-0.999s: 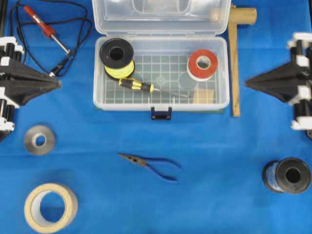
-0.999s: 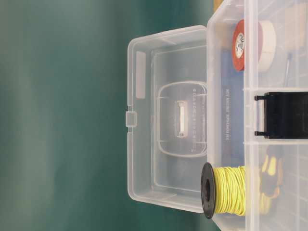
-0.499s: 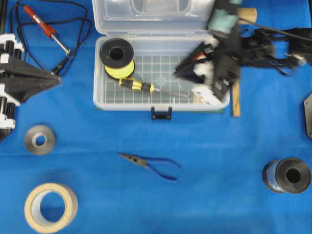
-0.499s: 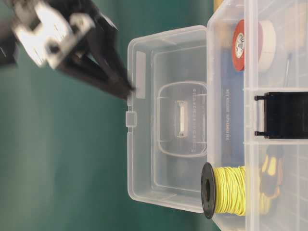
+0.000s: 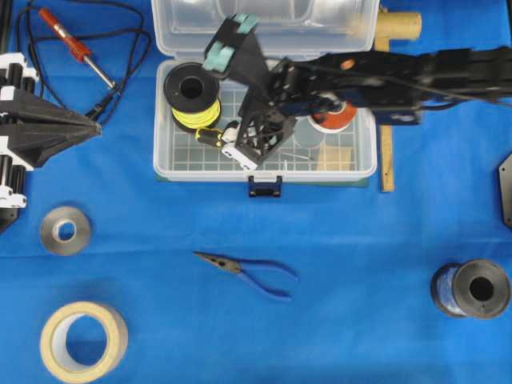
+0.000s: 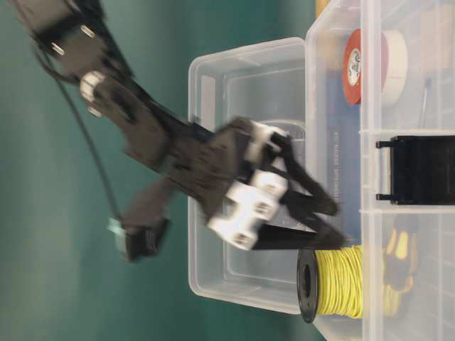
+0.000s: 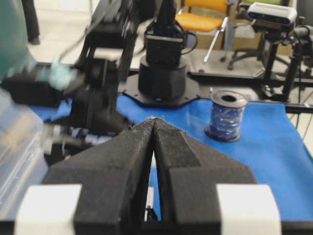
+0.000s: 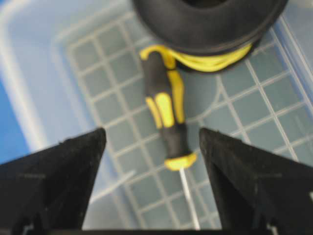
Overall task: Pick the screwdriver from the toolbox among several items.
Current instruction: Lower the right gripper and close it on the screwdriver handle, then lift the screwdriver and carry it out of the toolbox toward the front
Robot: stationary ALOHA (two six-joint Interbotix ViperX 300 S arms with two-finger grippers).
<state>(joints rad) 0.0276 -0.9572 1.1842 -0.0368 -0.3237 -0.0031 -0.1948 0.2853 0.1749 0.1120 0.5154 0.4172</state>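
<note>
Screwdriver [image 8: 166, 122] lies flat on the gridded floor of the toolbox [image 5: 164, 164], handle end against the yellow spool [image 5: 190, 92], shaft pointing away from the spool toward the wooden block [image 5: 334, 157]. In the overhead view only a bit of handle shows beside the spool; the middle is under the right gripper, and the end of the shaft shows again on its other side.

Right gripper [image 8: 151, 196] hangs over the toolbox, just beside the spool, pointing down into the box. Jaws wide, nothing between them but air. In the right wrist view the handle sits in the gap between the two fingers [image 8: 54, 181], running along the gap rather than across it. Judgement: a pre-grasp hover, set so the jaws can drop either side of the handle; wide spread likely allows for the spool crowding one end. Contact not yet made, as far as can be told.

Left gripper [image 7: 154, 161] is parked well away from the toolbox, at the bench [image 5: 360, 240] edge, jaws pressed together, empty. Judgement: kept out of the way.

Red-and-white tape roll [image 5: 336, 112] sits on the far side of the arm from the spool, partly hidden.

Look of the screwdriver: small, black handle with yellow panels, flared yellow-orange collar, thin silver shaft. Slim and round, so it may roll on the slick floor if nudged off centre; the handle is the fatter, surer part to take.
</note>
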